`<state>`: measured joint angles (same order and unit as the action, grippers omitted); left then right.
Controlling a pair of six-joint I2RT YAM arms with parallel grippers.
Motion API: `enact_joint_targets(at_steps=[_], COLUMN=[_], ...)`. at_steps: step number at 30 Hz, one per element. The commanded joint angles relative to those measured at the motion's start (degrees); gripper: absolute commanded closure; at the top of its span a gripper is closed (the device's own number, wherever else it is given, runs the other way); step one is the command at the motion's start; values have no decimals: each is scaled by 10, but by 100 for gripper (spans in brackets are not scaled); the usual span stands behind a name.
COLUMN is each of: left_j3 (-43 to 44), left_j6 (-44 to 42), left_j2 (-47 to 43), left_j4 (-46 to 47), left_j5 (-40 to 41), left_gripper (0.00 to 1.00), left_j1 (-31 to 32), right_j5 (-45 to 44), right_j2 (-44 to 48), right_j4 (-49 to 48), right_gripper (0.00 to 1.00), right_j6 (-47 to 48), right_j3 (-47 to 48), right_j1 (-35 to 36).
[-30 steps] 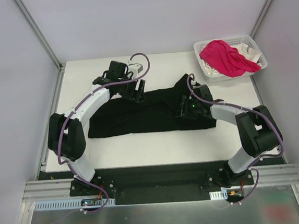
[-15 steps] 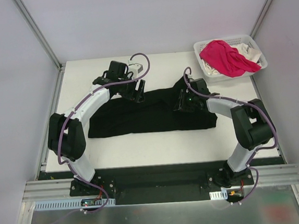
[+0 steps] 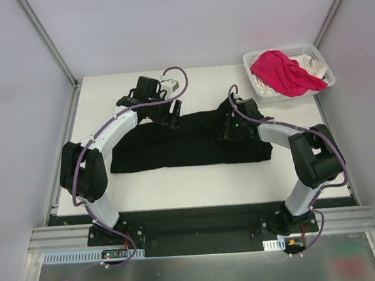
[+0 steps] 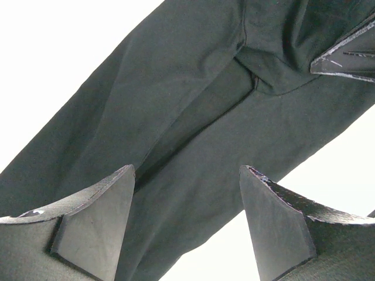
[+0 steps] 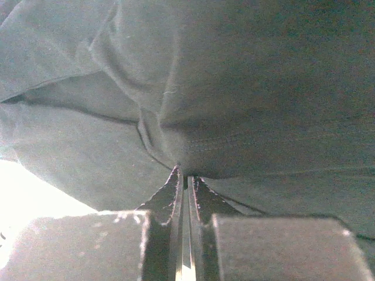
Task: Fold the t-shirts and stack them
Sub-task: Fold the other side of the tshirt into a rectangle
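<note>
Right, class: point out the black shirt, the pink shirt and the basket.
black shirt [image 3: 175, 151]: top view, flat middle of the cloth.
pink shirt [image 3: 280, 70]: top view, middle of the crumpled heap.
basket [image 3: 266, 95]: top view, its near wall.

Three t-shirts [image 3: 188, 144], one basket [image 3: 311, 52] — two arms [image 3: 108, 131].

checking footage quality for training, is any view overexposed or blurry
Top external: evenly lit and sharp, though the black t-shirt shows little fold detail. Left wrist: the table is blown out to pure white. Right wrist: dim, soft and grainy, with a glare patch at lower left.
</note>
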<state>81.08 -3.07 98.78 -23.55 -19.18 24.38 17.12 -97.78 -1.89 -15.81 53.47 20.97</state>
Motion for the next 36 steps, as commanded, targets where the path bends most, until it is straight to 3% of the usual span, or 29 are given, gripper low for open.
enact_joint_targets(at_steps=[1, 17, 21, 23, 28, 36], left_j3=[5, 3, 3, 0, 0, 0], left_j6=[-11, -12, -12, -13, -17, 10], left_j2=[-18, -29, -32, -33, -32, -43], left_j4=[-9, -9, -12, -12, -13, -12], left_j5=[3, 13, 12, 16, 36, 140], left_gripper=[29, 29, 29, 29, 29, 29], left_j1=[1, 1, 1, 1, 1, -4], right_j5=[-6, -51, -62, -65, -89, -98], right_j2=[41, -7, -24, -28, -8, 77], right_j4=[0, 36, 40, 43, 47, 71], right_gripper=[99, 99, 89, 75, 55, 48], right_j6=[1, -13, -9, -8, 0, 26], right_j3=[19, 86, 81, 73, 54, 62], right_j1=[24, 104, 107, 106, 102, 53])
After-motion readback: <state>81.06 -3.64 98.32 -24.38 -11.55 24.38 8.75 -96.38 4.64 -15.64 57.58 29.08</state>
